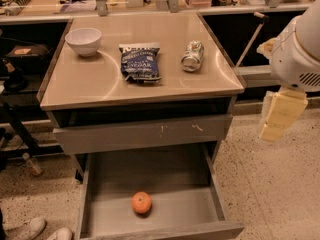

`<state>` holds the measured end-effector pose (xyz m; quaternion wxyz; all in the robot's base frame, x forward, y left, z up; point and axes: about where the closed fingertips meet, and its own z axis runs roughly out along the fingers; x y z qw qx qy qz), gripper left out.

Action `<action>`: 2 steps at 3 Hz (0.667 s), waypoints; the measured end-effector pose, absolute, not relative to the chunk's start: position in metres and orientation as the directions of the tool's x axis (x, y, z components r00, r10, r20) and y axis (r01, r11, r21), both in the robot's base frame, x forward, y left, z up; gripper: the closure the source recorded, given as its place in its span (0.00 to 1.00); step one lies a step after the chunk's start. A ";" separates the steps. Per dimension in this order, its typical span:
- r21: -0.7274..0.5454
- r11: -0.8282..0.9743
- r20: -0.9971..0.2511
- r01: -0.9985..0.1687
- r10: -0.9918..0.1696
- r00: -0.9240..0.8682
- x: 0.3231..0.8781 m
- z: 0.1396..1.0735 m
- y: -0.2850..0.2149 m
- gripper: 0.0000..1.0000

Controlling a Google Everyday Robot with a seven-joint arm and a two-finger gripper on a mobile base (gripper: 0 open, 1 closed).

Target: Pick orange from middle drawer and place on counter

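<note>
Orange [141, 202]: small, round, bright, on middle drawer [170, 176] floor | pincer [278, 118]: right, opening unclear

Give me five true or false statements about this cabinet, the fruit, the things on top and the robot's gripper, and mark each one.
1. The small round bright-orange orange lies on the floor of the open grey metal middle drawer. True.
2. The pale yellow gripper is down inside that drawer. False: it hangs to the right of the cabinet, above the speckled floor.
3. The silver drink can stands upright on the glossy tan counter. False: it lies on its side.
4. The white bowl sits left of the dark blue snack bag. True.
5. The orange touches the drawer's right wall. False: it lies apart from it.
</note>
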<state>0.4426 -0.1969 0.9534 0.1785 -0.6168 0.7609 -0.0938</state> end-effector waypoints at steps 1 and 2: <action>-0.363 0.221 -0.156 -0.905 -0.972 -0.175 0.443 0.953 -0.197 0.00; -0.351 0.208 -0.171 -0.913 -0.973 -0.156 0.442 0.935 -0.179 0.00</action>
